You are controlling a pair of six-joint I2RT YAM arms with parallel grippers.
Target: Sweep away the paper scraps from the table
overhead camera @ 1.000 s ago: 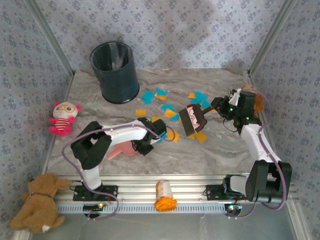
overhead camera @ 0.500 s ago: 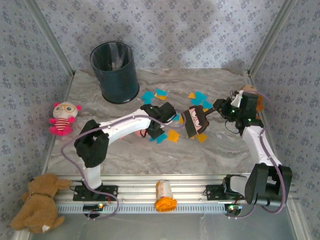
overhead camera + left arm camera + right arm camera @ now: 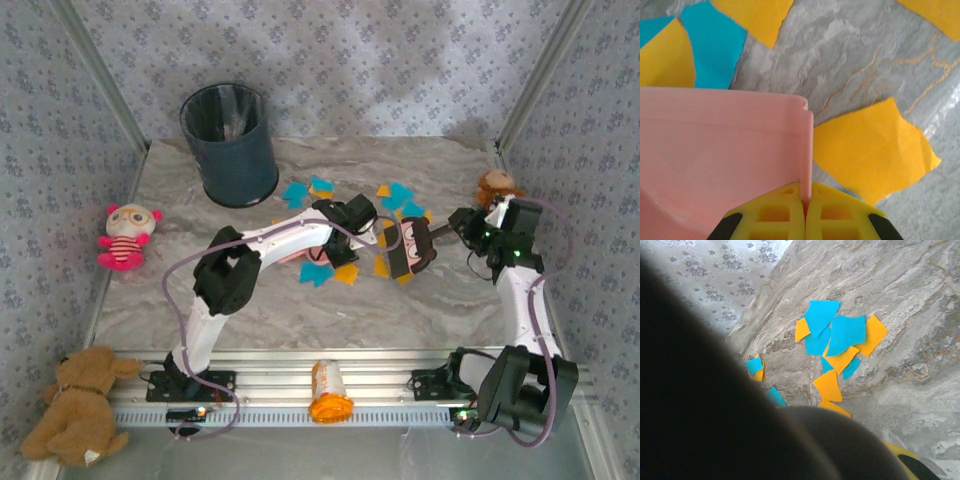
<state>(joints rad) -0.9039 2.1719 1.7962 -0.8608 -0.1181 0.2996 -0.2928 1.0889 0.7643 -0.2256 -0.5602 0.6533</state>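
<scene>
my left fingers [image 3: 812, 202] are pinching the side wall of the pink dustpan [image 3: 715, 145] at the middle of the bench [image 3: 440, 300]. orange and blue paper scraps [image 3: 330, 272] lie just right of its edge, with more scattered toward the far side. right of them, my right fingers [image 3: 460, 222] are closed on the handle of a hand brush [image 3: 410, 248], its head beside the scraps.

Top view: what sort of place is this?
Probably a staged robot test cell, not a real room: a marble-look table boxed in by wallpapered panels, an aluminium rail carrying the left arm and right arm, plus a teddy bear and bin as props.
</scene>
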